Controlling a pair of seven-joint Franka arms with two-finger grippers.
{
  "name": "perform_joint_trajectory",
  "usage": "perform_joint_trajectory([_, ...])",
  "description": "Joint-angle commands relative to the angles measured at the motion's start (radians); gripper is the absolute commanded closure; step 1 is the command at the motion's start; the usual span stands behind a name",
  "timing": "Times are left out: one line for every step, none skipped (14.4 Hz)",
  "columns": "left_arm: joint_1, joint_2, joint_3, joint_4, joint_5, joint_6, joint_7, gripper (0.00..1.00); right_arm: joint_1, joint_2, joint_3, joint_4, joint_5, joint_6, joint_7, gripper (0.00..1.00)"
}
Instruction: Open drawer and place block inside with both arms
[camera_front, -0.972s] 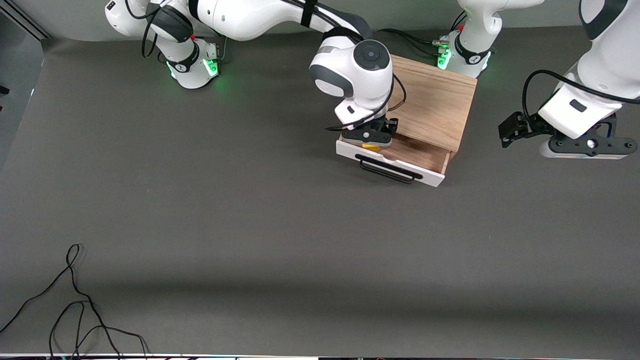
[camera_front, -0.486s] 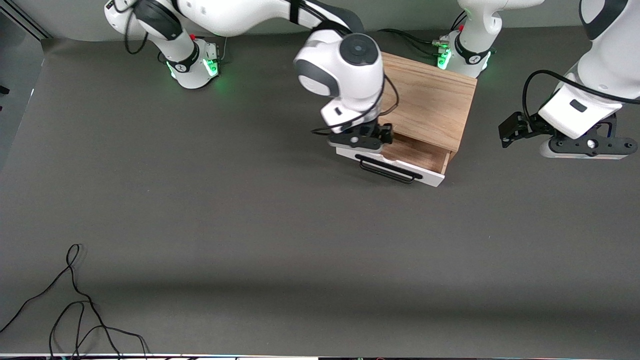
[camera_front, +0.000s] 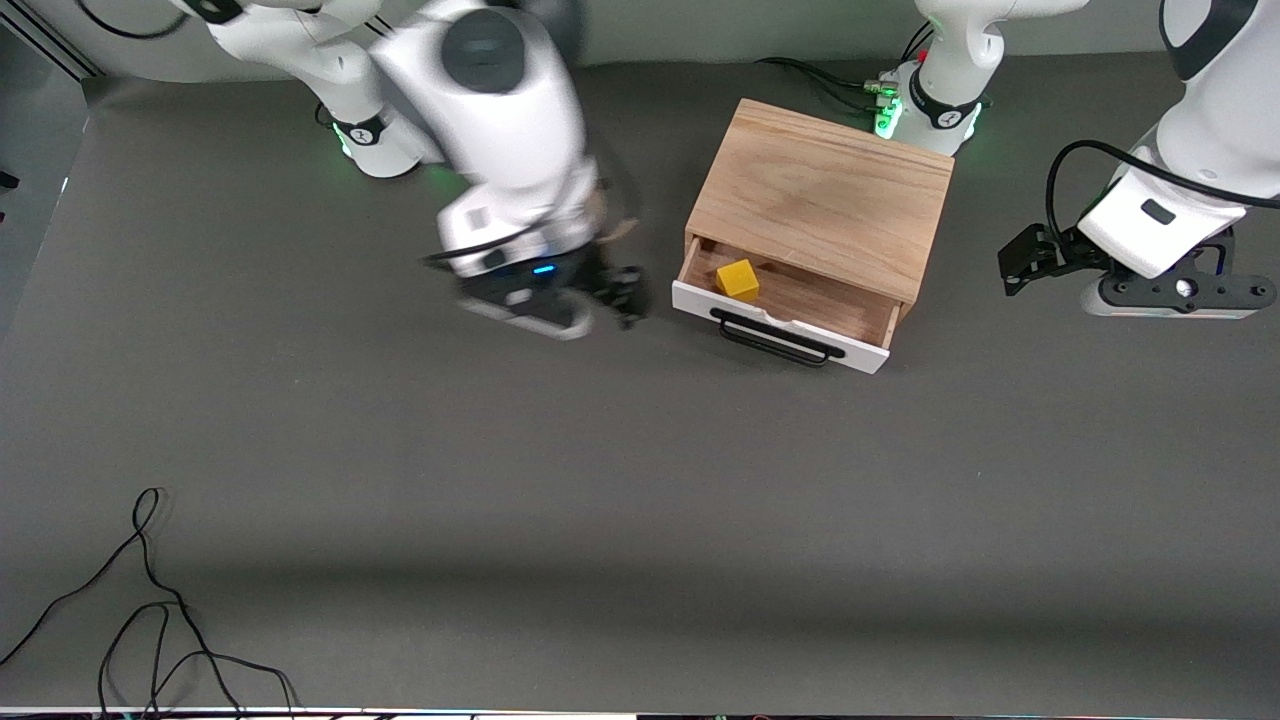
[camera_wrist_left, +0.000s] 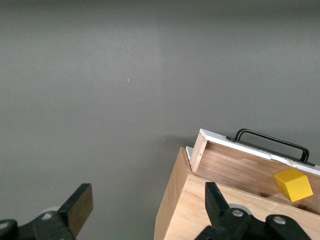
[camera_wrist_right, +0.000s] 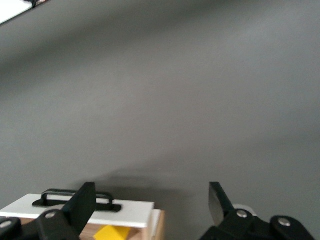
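The drawer (camera_front: 862, 353) stands pulled open from the light-wood cabinet (camera_front: 825, 195), with its black handle (camera_front: 775, 341) toward the front camera. The yellow block (camera_front: 738, 279) lies loose inside the drawer, at the end toward the right arm. My right gripper (camera_front: 555, 310) is open and empty, above bare table beside the drawer, toward the right arm's end. Its wrist view shows the drawer front (camera_wrist_right: 90, 211), the block (camera_wrist_right: 112, 233) and open fingers (camera_wrist_right: 82, 202). My left gripper (camera_front: 1170, 293) hangs open and empty beside the cabinet toward the left arm's end; it waits. Its wrist view shows the cabinet (camera_wrist_left: 210, 215) and the block (camera_wrist_left: 293, 184).
The dark grey table (camera_front: 640, 480) spreads wide in front of the drawer. A loose black cable (camera_front: 150, 600) lies near the front edge at the right arm's end. Both green-lit bases (camera_front: 905, 110) stand along the robots' edge of the table.
My right gripper has let go of the yellow block in the drawer, lifted out and swung away toward the right arm's end. The block now lies uncovered. The left arm has not moved.
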Motion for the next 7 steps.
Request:
perform_joint_trajectory([0.003,0.006,-0.003,0.021,0.007,-0.022,0.014,0.00,-0.127,-0.140,-0.007,-0.146,0.057,-0.003,-0.189,0.00])
perform_joint_trajectory([0.003,0.006,-0.003,0.021,0.007,-0.022,0.014,0.00,-0.176,-0.184,-0.018,-0.196,0.069,0.000,-0.273,0.00])
perform_joint_trajectory([0.003,0.006,-0.003,0.021,0.007,-0.022,0.014,0.00,-0.216,-0.232,-0.044,-0.239,0.133,0.003,-0.370,0.00])
perform_joint_trajectory([0.003,0.006,-0.003,0.021,0.007,-0.024,0.012,0.00,-0.227,-0.276,-0.110,-0.268,0.200,0.003,-0.468,0.00])
perform_joint_trajectory([0.003,0.006,-0.003,0.021,0.007,-0.024,0.012,0.00,-0.221,-0.322,-0.201,-0.314,0.253,0.003,-0.562,0.00])
perform_joint_trajectory([0.004,0.007,-0.003,0.021,0.007,-0.022,0.015,0.00,-0.218,-0.368,-0.266,-0.368,0.277,0.003,-0.645,0.00])
perform_joint_trajectory([0.004,0.009,-0.003,0.021,0.007,-0.022,0.015,0.00,-0.218,-0.414,-0.309,-0.417,0.278,0.003,-0.718,0.00])
